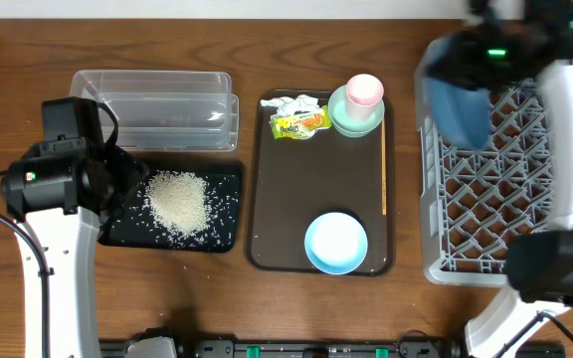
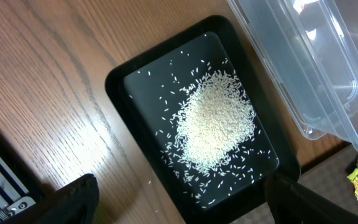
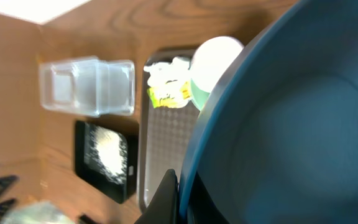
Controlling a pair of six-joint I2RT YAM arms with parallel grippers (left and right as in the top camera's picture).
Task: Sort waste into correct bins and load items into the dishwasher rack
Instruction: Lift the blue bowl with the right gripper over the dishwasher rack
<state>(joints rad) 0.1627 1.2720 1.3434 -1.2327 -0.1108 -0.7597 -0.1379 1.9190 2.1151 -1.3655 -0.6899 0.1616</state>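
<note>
- Overhead: looks like the loading step. The dark-blue bowl (image 1: pixel 461 104) hangs over the rack (image 1: pixel 485 199)'s far left corner. I'd say the next move is to lower it in, clear of the near wall.
- Left wrist: left pincer (image 2: pixel 185 208) is spread wide and empty above the rice (image 2: pixel 216 124) in the black tray (image 2: pixel 115 84), with open desk (image 2: pixel 42 93) beside it.
- Right wrist: right pincer (image 3: pixel 180 198) is clamped on the bowl's rim.

Left gripper (image 2: pixel 185 202) facing down, jaws wide apart, right gripper (image 3: pixel 178 199), jaws clamped
</note>
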